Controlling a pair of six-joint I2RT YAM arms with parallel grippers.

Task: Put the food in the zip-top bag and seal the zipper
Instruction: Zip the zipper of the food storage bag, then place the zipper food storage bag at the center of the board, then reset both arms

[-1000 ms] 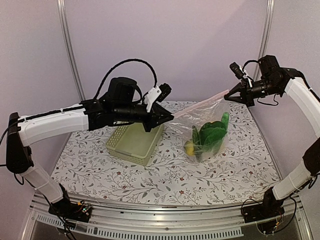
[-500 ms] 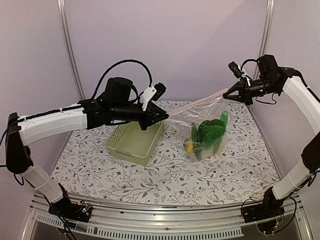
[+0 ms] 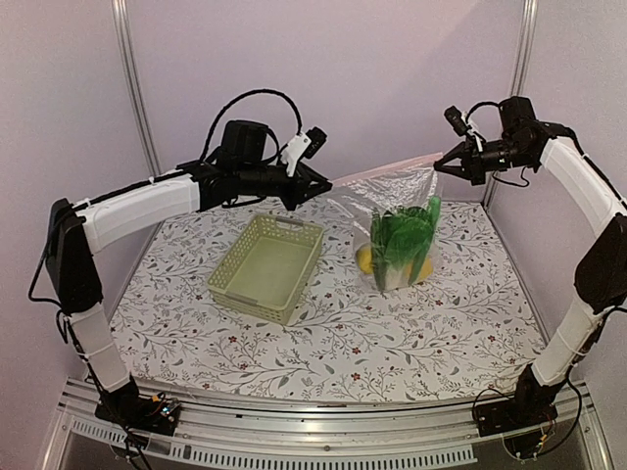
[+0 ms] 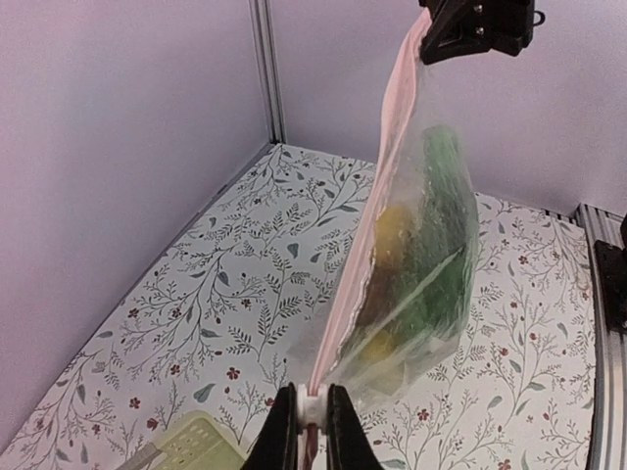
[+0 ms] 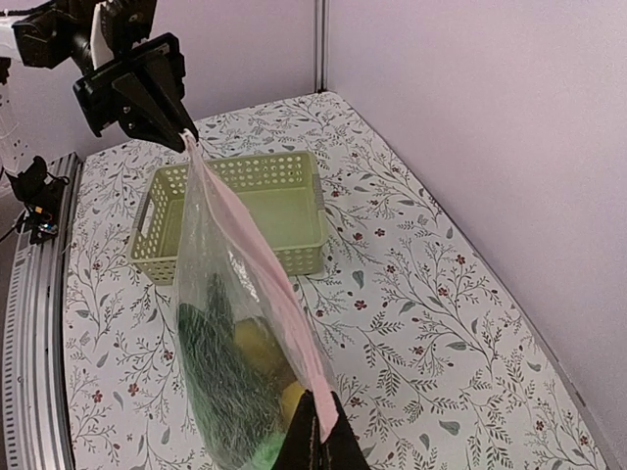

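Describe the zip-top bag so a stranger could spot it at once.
Above the flower-patterned table, right of the green basket, a bag hangs between the two arms, its pink zipper strip pinched at each end by their jaws. It alone is clear plastic, with green and yellow food inside.

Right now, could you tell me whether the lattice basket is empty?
Empty: the basket shows a bare floor; the food sits inside the zip-top bag.

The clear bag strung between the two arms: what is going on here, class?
Each arm pinches one end of the zipper: the left gripper at one corner, the right gripper at the other. The zip-top bag hangs between them with the food inside. The basket sits beside it on the table. Whether the strip is fully sealed cannot be told.
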